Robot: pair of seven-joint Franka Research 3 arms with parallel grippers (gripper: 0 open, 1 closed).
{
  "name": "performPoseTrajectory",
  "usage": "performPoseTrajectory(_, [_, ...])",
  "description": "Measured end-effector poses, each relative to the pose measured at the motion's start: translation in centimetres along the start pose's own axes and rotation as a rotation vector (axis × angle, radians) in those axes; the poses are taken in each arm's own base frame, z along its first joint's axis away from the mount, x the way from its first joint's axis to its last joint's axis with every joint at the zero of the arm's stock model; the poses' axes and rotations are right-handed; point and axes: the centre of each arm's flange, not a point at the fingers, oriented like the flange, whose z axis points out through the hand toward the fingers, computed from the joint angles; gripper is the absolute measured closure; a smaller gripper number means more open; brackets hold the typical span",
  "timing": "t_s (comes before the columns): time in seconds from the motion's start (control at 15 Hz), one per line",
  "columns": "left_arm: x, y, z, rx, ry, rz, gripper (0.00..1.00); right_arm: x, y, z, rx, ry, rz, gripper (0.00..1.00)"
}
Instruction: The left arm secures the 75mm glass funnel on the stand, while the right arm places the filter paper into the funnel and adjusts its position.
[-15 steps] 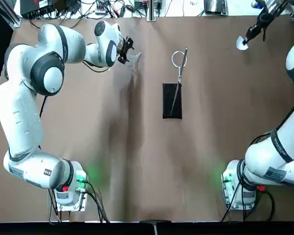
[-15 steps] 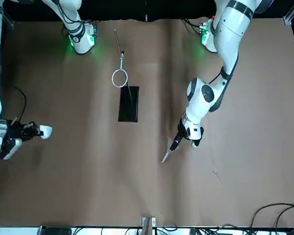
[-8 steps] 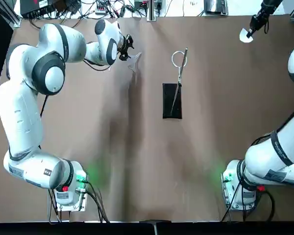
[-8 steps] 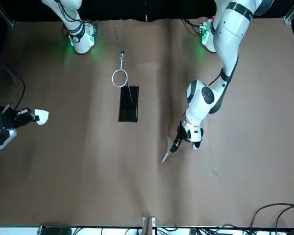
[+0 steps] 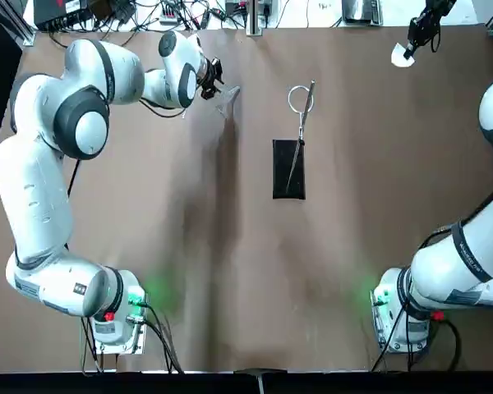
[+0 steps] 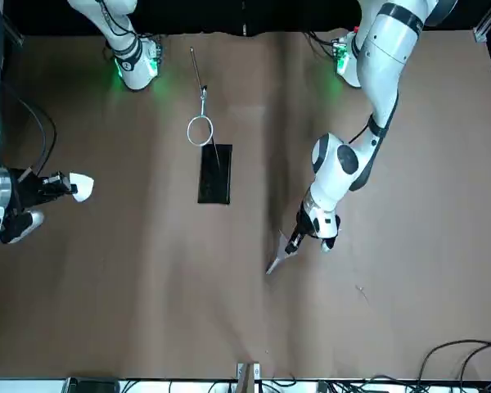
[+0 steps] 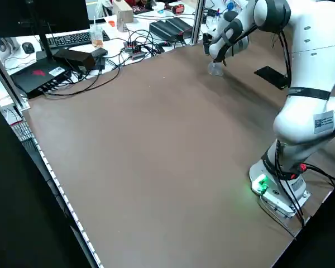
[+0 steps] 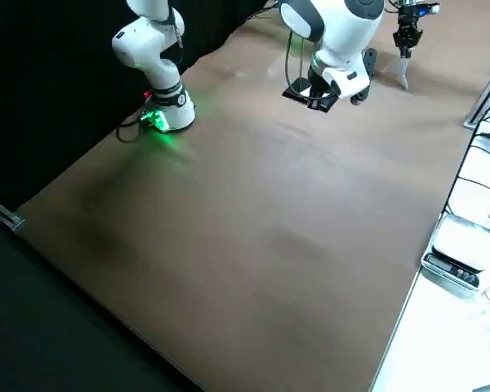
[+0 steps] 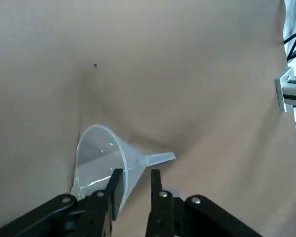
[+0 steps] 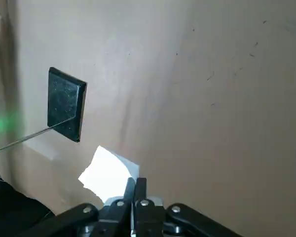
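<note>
My left gripper (image 5: 213,79) is shut on the neck of the clear glass funnel (image 5: 228,98), which lies on its side low over the table at the far left; in the left wrist view the funnel (image 9: 104,159) sits between the fingers (image 9: 115,183). The stand (image 5: 288,168) has a black base at the table's middle, and its wire ring (image 5: 300,99) is bare. At the far right corner my right gripper (image 5: 416,37) is shut on the edge of the white filter paper (image 5: 403,57), seen again as the filter paper (image 10: 108,172) in the right wrist view, well away from the stand (image 6: 214,173).
Cables, a keyboard and electronics (image 7: 72,53) line the bench beyond the table's far edge. A metal post (image 5: 252,18) stands at the middle of that edge. Brown table surface (image 5: 230,271) stretches between the stand and both arm bases.
The right gripper carried the filter paper toward the table's far edge, then slightly toward the centre. The left gripper and funnel barely shifted.
</note>
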Motion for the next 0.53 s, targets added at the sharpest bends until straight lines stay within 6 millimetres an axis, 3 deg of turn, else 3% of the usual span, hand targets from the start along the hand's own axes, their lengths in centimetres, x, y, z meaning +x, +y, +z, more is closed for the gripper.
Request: performPoseTrajectory(0.53, [-0.03,-0.21,0.28,0.005,-0.002,-0.001,0.74,-0.42,-0.32,-0.72,-0.006,0.01,0.008,0.99])
